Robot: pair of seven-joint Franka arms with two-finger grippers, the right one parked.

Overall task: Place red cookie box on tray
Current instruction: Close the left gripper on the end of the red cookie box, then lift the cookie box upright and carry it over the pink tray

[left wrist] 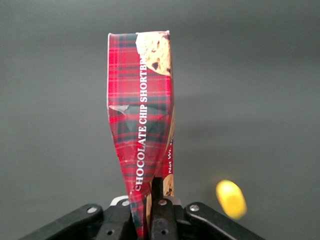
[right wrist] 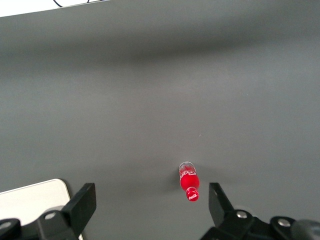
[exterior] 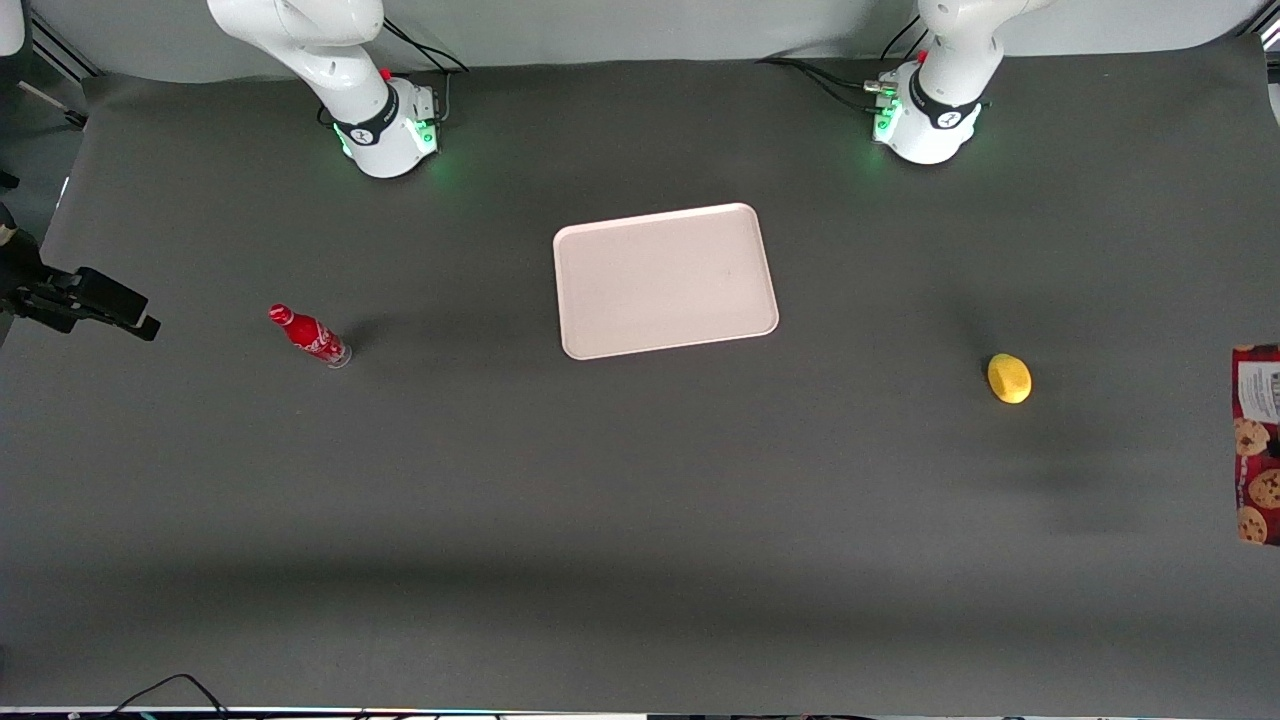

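In the left wrist view the hand (left wrist: 150, 220) is clamped on one narrow end of the red cookie box (left wrist: 142, 125), its fingers pinching the cardboard so tightly that the box is crushed and twisted at the grip. The long axis of the box runs straight away from the hand, with its free end pointing outward and the dark desk (left wrist: 260, 75) seen past it. The tartan side panel with the white words "CHOCOLATE CHIP SHORTBREAD" faces the wrist camera, and a cookie picture shows at the free end. A yellow lemon-like fruit (left wrist: 231, 199) shows blurred on the desk near the hand.

In the front view the box (exterior: 1257, 445) appears only partly, cut by the picture's edge at the working arm's end of the desk, its long axis running toward and away from the camera, the white label panel at the end farther from the camera and the cookie pictures nearer. The yellow fruit (exterior: 1009, 379) lies on the desk near it, slightly farther from the camera. The tray (exterior: 665, 280) sits flat at mid-desk, well apart from the box. A small red bottle (exterior: 309, 336) stands toward the parked arm's end.
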